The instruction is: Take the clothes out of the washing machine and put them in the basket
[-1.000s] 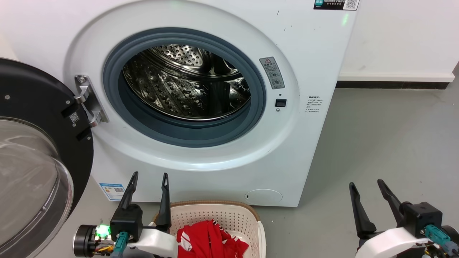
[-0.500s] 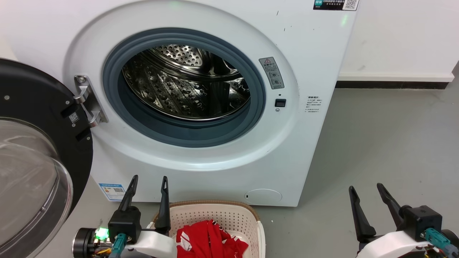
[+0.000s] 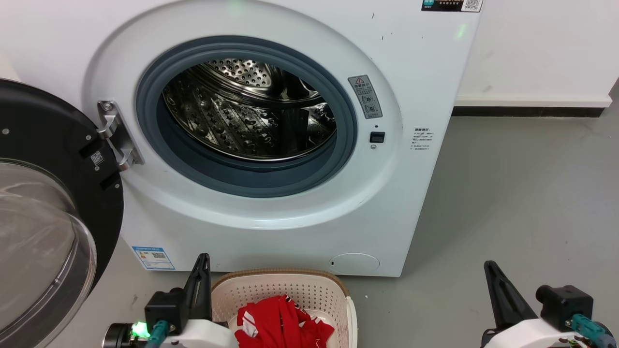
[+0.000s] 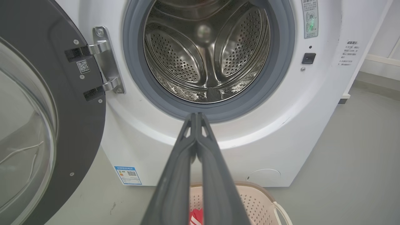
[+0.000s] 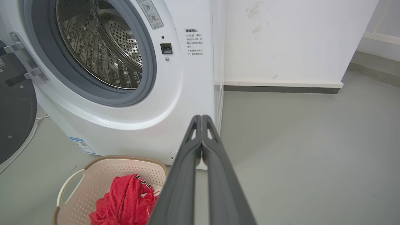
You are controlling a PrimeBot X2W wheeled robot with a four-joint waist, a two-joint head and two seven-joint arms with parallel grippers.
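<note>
Seemingly done: red fabric garment sits in cream perforated basket beside closed empty left claw, right claw likewise; next, just retreat.

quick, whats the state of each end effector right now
Left end effector: closed, holding nothing.
Right end effector: closed, holding nothing.

The closed left pincer points at the washing machine, the basket near its base.
</note>
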